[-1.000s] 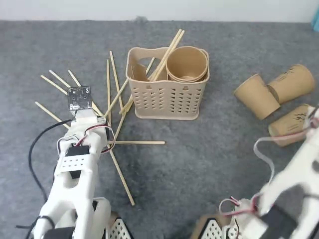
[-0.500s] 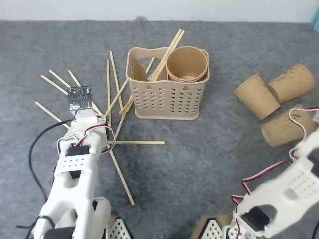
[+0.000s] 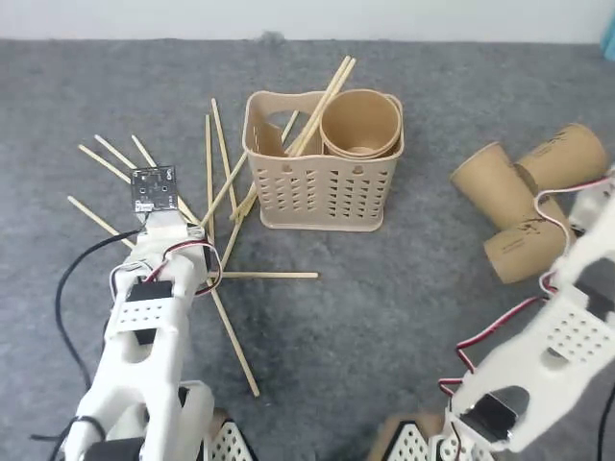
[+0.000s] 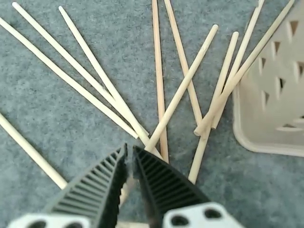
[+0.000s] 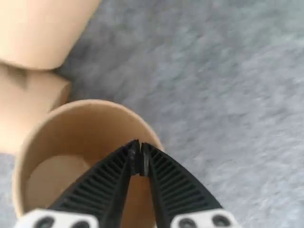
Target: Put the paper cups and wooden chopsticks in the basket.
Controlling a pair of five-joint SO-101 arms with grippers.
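Several wooden chopsticks (image 3: 216,182) lie fanned on the grey mat left of the beige basket (image 3: 322,187). The basket holds stacked paper cups (image 3: 360,120) and a couple of chopsticks (image 3: 322,101). My left gripper (image 4: 129,154) is shut and holds nothing, just over the crossing chopsticks (image 4: 180,95) with the basket (image 4: 275,104) to one side. My right gripper (image 5: 139,151) is shut and holds nothing, at the opening of a paper cup (image 5: 61,161). In the high view that cup (image 3: 519,252) is tilted at the right, against two cups lying on their sides (image 3: 492,182) (image 3: 567,154).
The left arm (image 3: 159,279) stands over the chopstick pile. The right arm (image 3: 567,336) rises from the lower right corner. Open mat lies between the basket and the arms' bases (image 3: 404,442).
The right arm has swung down and left, and the paper cup by it has shifted toward the two lying cups. The left arm and chopsticks have not moved.
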